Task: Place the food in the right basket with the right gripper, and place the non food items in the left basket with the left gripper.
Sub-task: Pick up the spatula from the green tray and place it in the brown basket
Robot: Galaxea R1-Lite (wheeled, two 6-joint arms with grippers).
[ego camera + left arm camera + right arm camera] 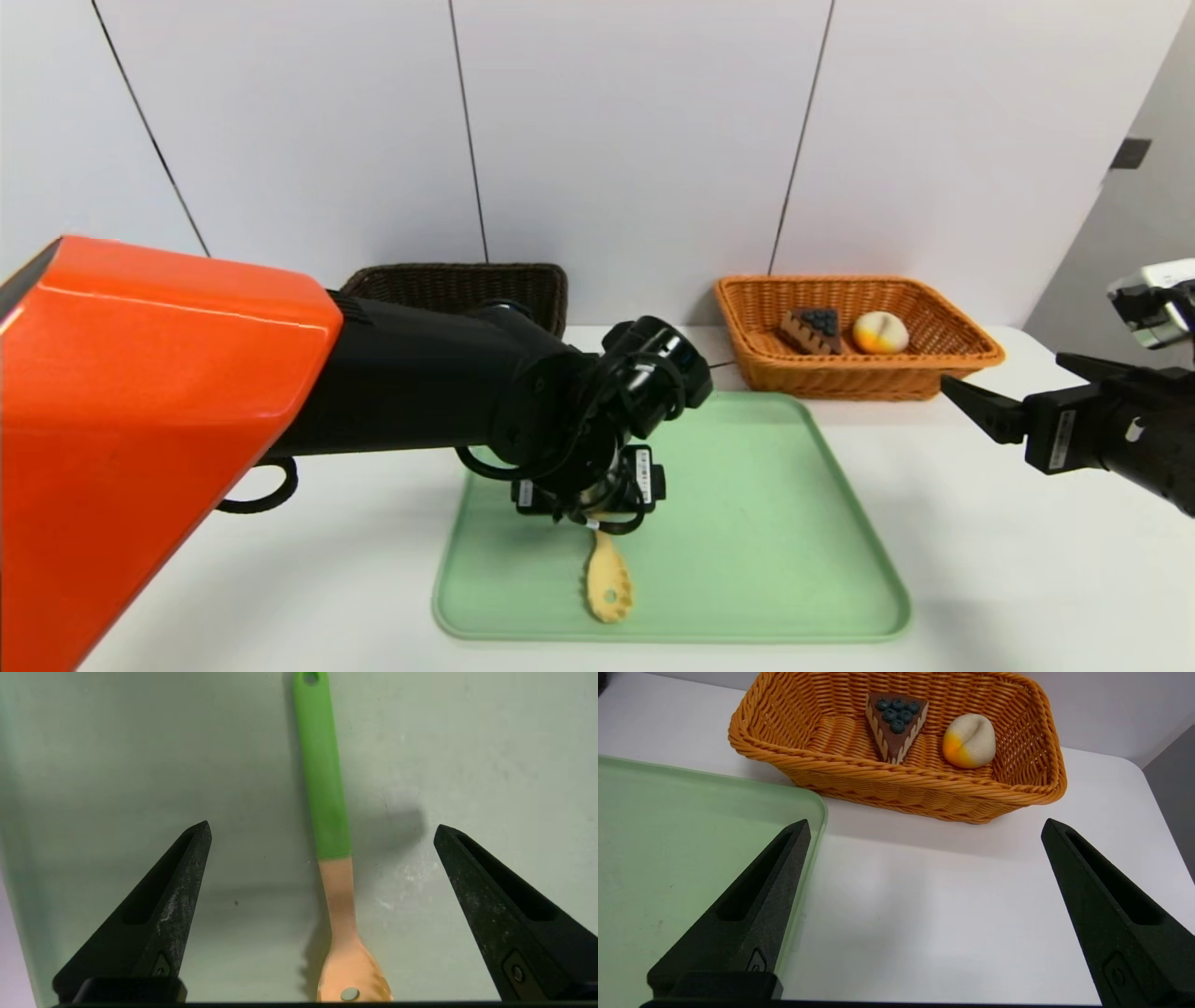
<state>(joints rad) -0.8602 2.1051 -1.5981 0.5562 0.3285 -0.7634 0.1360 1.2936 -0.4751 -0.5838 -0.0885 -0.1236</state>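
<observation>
Over at the left, the dark brown basket (420,280) stands on the white counter (355,579), beyond the left gripper's fingers, partly hidden by the orange-shelled arm (168,373) reaching across in front of it. I can't tell from here what lies inside.

The left gripper (322,823) hangs over the green tray (747,523), its fingers spread wide with nothing gripped. Between those fingers, and below them, the slotted spoon (331,812) lies on the tray. Its green handle runs through the gap, and its yellow slotted head rests on the side of the fingers nearer me.

Further right, beyond the tray and past the right gripper's fingertips, sits the orange basket (868,373). Both foods are in it: the cake wedge (812,330), with dark berries on top, lies on the left, and the round cream bun (880,332), with its orange-yellow patch, is just beside it on the right.

At the far right, the right gripper (927,821) hovers over the counter, to the right of the tray and on the near side of the orange basket. Its fingers are wide apart too, holding nothing.
</observation>
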